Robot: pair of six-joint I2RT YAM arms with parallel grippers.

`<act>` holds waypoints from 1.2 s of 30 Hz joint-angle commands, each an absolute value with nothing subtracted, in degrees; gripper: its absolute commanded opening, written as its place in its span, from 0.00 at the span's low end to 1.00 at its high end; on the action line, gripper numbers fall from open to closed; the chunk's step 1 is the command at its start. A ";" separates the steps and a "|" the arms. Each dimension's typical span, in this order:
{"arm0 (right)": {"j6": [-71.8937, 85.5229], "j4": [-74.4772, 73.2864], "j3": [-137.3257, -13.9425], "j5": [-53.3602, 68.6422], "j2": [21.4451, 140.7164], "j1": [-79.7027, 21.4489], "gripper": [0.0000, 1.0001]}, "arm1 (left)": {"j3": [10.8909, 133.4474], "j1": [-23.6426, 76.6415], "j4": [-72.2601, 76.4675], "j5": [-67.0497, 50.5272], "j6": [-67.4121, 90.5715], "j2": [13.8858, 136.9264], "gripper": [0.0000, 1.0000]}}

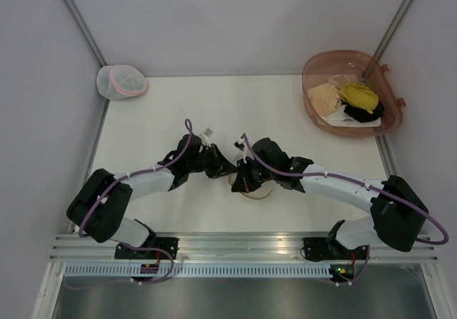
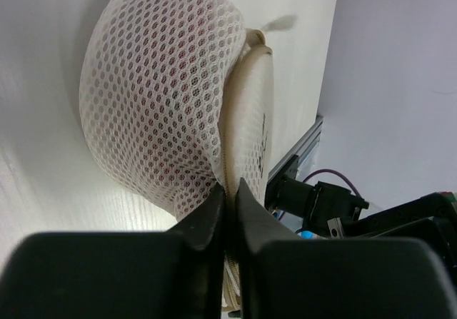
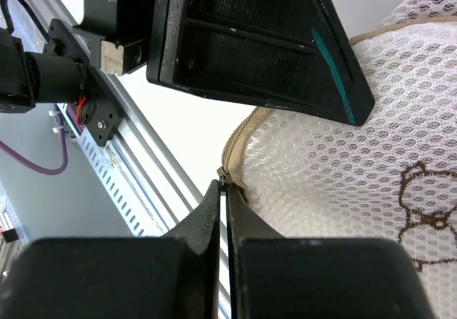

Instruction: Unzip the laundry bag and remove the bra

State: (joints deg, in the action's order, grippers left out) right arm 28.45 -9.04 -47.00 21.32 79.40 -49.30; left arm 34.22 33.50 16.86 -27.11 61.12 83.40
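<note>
The cream mesh laundry bag [image 1: 258, 193] lies at the table's near middle, mostly hidden under my two grippers. In the left wrist view its dome [image 2: 153, 98] stands on edge, and the red bra [image 2: 175, 130] shows only dimly through the mesh. My left gripper [image 2: 228, 188], also in the top view [image 1: 216, 169], is shut on the bag's zipper seam. My right gripper [image 3: 223, 185], also in the top view [image 1: 240, 175], is shut on the zipper pull [image 3: 223, 179] at the end of the beige zipper. The bag's printed face [image 3: 400, 190] fills the right of that view.
A whiter round bag with a pink band [image 1: 121, 82] lies at the far left corner. A pinkish basket [image 1: 314, 105] at the far right holds yellow, beige and black garments. The aluminium rail [image 1: 243, 244] runs along the near edge. Grey walls enclose the table.
</note>
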 commanded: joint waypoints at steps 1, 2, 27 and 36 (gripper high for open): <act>25.93 -10.28 -49.83 19.07 79.02 -49.57 0.00 | 34.28 33.75 22.07 -29.36 61.62 83.24 0.05; 25.84 -11.15 -49.92 18.90 78.75 -49.57 0.00 | 34.45 33.75 21.28 -28.22 61.26 82.97 0.02; 26.71 -44.12 -56.33 -28.79 86.65 -49.22 0.01 | 45.26 19.86 4.31 -42.10 40.00 89.74 0.02; 25.14 -39.03 -65.21 -42.71 94.22 -43.87 0.01 | 47.28 20.04 0.35 -47.80 33.23 91.05 0.02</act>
State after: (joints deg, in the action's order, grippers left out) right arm 26.70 -37.63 -62.28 -30.28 93.82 -47.48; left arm 44.93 20.67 3.07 -42.68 39.94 90.00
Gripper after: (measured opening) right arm 0.011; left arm 0.037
